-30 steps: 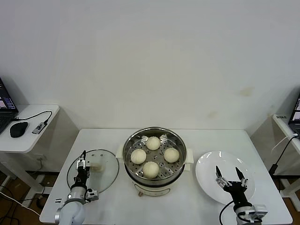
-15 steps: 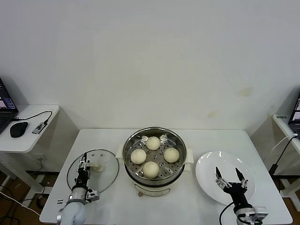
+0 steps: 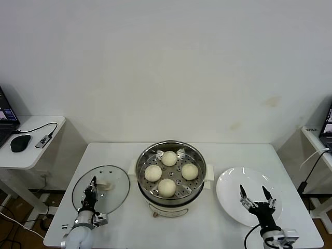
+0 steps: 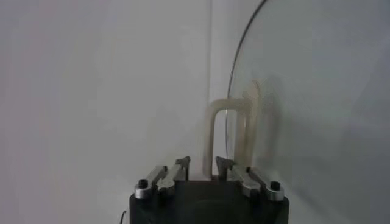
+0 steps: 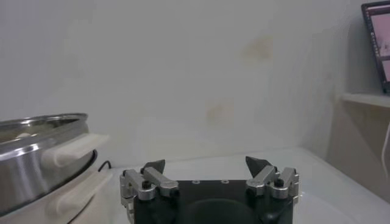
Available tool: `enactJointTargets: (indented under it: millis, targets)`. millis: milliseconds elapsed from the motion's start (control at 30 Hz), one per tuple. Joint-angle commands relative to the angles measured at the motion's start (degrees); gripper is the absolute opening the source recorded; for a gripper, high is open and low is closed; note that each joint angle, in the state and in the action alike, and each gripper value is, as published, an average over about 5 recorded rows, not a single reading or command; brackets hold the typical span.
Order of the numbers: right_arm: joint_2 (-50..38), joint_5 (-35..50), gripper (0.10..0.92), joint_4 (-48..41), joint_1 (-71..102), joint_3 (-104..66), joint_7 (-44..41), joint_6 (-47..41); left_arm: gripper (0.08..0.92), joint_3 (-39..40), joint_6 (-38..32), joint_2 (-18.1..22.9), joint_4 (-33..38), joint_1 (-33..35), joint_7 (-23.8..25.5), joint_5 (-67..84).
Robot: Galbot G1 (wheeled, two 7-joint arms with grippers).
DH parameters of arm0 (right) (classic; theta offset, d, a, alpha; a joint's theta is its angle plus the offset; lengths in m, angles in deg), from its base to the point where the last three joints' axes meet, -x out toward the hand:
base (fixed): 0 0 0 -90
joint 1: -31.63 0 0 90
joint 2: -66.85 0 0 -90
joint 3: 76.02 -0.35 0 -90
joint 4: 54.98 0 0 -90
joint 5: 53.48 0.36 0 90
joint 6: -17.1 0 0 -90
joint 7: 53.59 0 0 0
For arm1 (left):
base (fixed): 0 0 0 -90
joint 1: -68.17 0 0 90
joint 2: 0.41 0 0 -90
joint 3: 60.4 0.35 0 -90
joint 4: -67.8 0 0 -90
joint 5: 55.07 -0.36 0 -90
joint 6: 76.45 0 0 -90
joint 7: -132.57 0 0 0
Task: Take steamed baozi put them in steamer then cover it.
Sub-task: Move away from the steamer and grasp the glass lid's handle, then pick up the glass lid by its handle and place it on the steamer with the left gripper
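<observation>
At the near left the left gripper [image 3: 93, 185] pinches the cover [image 3: 101, 189] by its cream handle [image 3: 104, 184], so lift it level, clear the steamer [image 3: 171, 179] rim, and centre it over the four steamed baozi [image 3: 167, 187]; the right gripper [image 3: 254, 197], spread, waits over the plate [image 3: 230, 183].

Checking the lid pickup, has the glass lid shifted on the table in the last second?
Yes. The cover, handle in the left hand, has slid slightly away from the steamer, toward the table's left edge.

The white table [image 3: 228, 153] carries the steamer [image 3: 171, 179], cover [image 3: 101, 188] and, seemingly, a plate [image 3: 244, 194].
</observation>
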Motion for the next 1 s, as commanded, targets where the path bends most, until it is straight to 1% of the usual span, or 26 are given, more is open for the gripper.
enactJointTargets:
  millis: [33,200,367,533,600,667,800,900,1000]
  targets:
    - [-0.2,0.4,0.823,0.6,-0.1,-0.2,0.0,-0.1,0.145,-0.5,1.8,0.3,7.2,2.6,2.5,0.7]
    - [-0.6,1.4,0.823,1.0,-0.4,-0.3,0.0,-0.2,0.136,-1.1,9.1,1.7,18.2,7.2,3.8,4.7]
    - [-0.9,2.1,0.823,1.2,-0.6,0.0,0.0,-0.3,0.136,-1.4,16.7,1.8,29.6,12.2,8.0,8.0]
    - [-1.0,3.0,0.823,1.4,-0.5,0.1,0.1,-0.5,0.136,-1.5,24.0,0.2,35.1,15.0,9.2,4.9]
    - [-1.2,3.2,0.823,1.5,-0.6,0.2,0.1,-0.7,0.136,-1.4,27.2,-0.5,37.3,15.5,10.4,3.0]
    - [-1.4,3.3,0.823,1.6,-0.6,0.2,0.2,-1.1,0.136,-1.0,31.1,-0.7,40.7,15.7,13.1,0.7]
    - [-1.6,3.2,0.823,2.0,-0.6,-0.3,0.2,-2.0,0.136,0.0,36.3,-0.5,48.8,14.5,21.3,-3.1]
    - [-1.6,2.8,0.823,2.3,-0.5,-1.0,0.2,-2.8,0.136,0.7,38.4,-0.3,53.4,12.3,27.0,-4.3]
    - [-1.5,2.3,0.823,2.8,-0.4,-1.7,0.2,-3.7,0.136,1.2,39.0,-0.2,56.2,10.6,30.3,-5.0]
